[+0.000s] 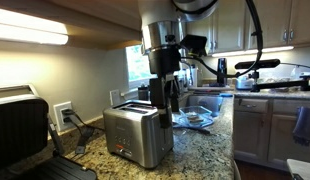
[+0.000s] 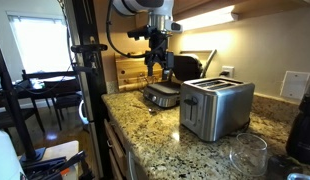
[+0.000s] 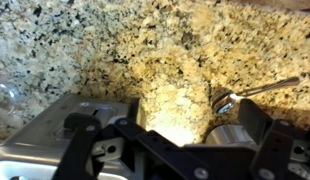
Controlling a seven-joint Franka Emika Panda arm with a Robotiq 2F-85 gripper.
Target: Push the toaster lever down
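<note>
- The toaster (image 1: 138,135) stands on the granite surface (image 1: 200,150), and its broad face with the reddish mark shows in an exterior view. The black lever can be seen in the other exterior view (on a narrow end face).
- The claw (image 1: 163,98) hangs spread, above and beside the toaster, touching nothing.
- My judgement: move over the narrow face, set one fingertip squarely on the lever and press straight down until it latches. A slanted push could slide the toaster.
- A spoon (image 3: 257,90) lies nearby, clear of that path.
</note>
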